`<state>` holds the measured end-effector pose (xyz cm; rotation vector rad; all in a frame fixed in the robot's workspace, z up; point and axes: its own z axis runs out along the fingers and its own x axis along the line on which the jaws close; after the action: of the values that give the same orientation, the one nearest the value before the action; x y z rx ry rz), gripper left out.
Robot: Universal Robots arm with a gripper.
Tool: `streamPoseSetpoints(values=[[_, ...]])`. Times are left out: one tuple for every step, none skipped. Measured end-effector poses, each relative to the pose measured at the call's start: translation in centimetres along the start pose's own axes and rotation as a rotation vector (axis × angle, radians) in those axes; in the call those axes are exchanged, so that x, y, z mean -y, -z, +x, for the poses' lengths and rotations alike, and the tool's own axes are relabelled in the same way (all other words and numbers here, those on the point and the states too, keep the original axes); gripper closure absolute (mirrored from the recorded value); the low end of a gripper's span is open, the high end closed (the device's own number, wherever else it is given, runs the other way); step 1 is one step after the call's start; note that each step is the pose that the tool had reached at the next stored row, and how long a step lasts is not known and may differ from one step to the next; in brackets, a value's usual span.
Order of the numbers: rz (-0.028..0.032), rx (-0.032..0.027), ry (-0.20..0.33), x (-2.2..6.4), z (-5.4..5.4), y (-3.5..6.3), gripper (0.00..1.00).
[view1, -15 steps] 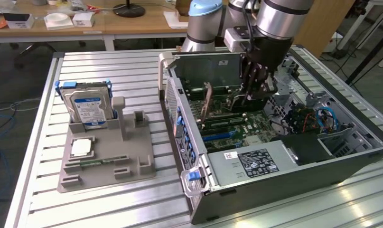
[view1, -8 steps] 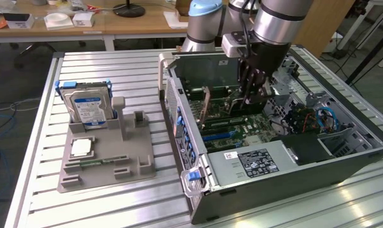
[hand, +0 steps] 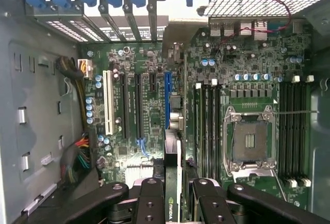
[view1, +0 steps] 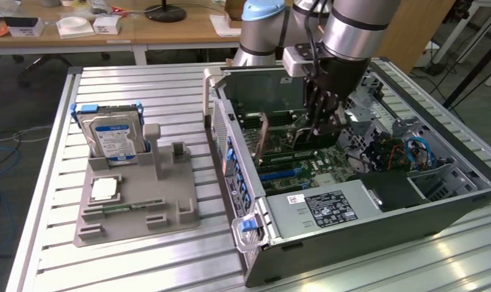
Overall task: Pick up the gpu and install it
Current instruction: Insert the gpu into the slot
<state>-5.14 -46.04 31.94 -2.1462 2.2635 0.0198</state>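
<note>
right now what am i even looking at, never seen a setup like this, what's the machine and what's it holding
The machine is a robot arm with a grasping tool at its end. The exterior view comes from a camera off the arm; the wrist view comes from a camera on the arm's wrist, looking past the tool into the open computer case. The case lies on a slatted metal table. On the exterior view's left, a grey holder carries an upright hard drive, a flat processor chip and a memory stick. The tool is inside the case, shut on the gpu, a thin card held edge-on over the motherboard.
</note>
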Motion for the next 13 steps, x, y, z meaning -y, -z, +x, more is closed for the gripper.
streamPoseSetpoints(values=[[0.0000, 0.0000, 0.000, -0.11, 0.0, -0.14, 0.74], [0.0000, 0.0001, 0.000, -0.23, 0.0, -0.27, 0.74], [0.0000, 0.0001, 0.000, -0.33, 0.1, -0.40, 0.74], [0.0001, 0.0001, 0.000, -0.45, 0.1, -0.56, 0.74], [-0.0001, -0.0004, 0.000, -0.62, 0.1, -0.73, 0.74], [0.0000, -0.0013, 0.000, -0.80, 0.1, -0.91, 0.74], [0.0000, -0.0019, 0.000, -0.92, 0.2, -1.08, 0.74], [0.0001, -0.0025, 0.000, -1.04, 0.2, -1.27, 0.74], [0.0001, -0.0030, 0.000, -1.15, 0.2, -1.45, 0.74], [0.0001, -0.0035, 0.000, -1.23, 0.2, -1.62, 0.74], [0.0001, -0.0037, 0.000, -1.30, 0.2, -1.79, 0.74], [0.0002, -0.0038, 0.000, -1.38, 0.2, -1.98, 0.74], [0.0002, -0.0040, 0.000, -1.46, 0.2, -2.16, 0.74]])
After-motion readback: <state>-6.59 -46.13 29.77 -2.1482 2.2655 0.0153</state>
